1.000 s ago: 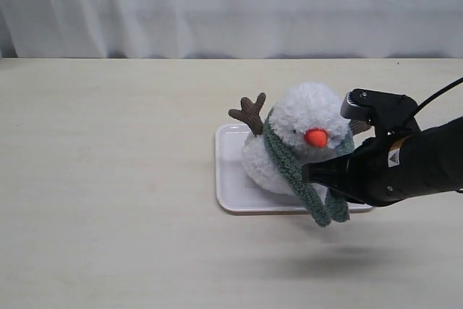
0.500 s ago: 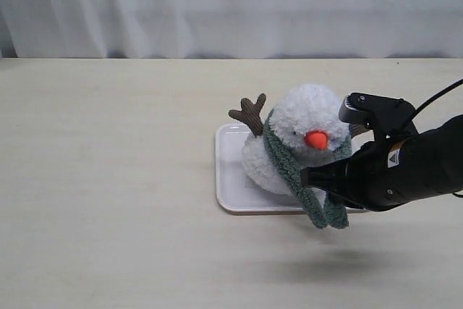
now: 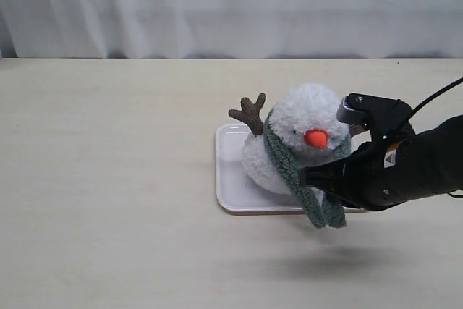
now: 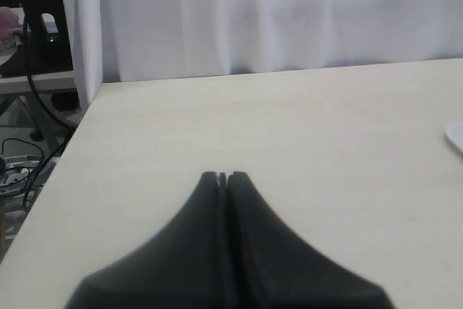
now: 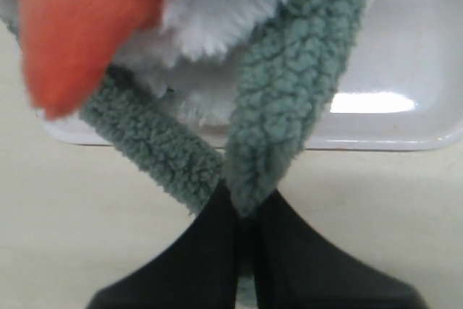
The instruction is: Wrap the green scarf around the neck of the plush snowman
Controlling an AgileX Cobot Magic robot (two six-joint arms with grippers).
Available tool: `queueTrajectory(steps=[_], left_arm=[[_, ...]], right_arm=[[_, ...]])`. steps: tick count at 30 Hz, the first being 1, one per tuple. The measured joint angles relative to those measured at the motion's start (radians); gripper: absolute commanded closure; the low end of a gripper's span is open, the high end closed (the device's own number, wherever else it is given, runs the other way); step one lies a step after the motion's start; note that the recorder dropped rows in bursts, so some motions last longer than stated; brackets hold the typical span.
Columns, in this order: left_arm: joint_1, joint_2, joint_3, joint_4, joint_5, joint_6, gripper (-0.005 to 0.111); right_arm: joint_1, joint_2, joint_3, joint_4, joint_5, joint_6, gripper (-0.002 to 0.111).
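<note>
Right end effector (image 5: pixel 249 204): clenched on one tail of green scarf (image 3: pixel 286 161), low in front of plush snowman (image 3: pixel 307 110).
Left end effector (image 4: pixel 223 176): clenched, empty, well apart from snowman.
Done: scarf round the back, both tails hanging in front, meeting at the right tips.
Left: probably cross or tuck, then release; neck crease covered, snugness unclear.
Edges: tray (image 3: pixel 228 179) lip just beyond the tips.
Room: open desk (image 3: pixel 108 179) behind and beside.

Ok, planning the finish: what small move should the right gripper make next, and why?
Probably carry the held end across the other strand, then let go: the right gripper is shut on the green scarf, whose two strands already hang in front of the plush snowman.
</note>
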Motion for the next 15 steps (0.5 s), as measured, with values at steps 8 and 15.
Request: queueTrajectory(steps=[8, 15], left_arm=[[0.0, 0.0, 0.0, 0.0, 0.0, 0.0, 0.107], [0.0, 0.0, 0.0, 0.0, 0.0, 0.0, 0.107]], right_arm=[[0.0, 0.1, 0.0, 0.0, -0.039, -0.025, 0.079], [0.0, 0.103, 0.0, 0.0, -0.049, -0.079, 0.056]])
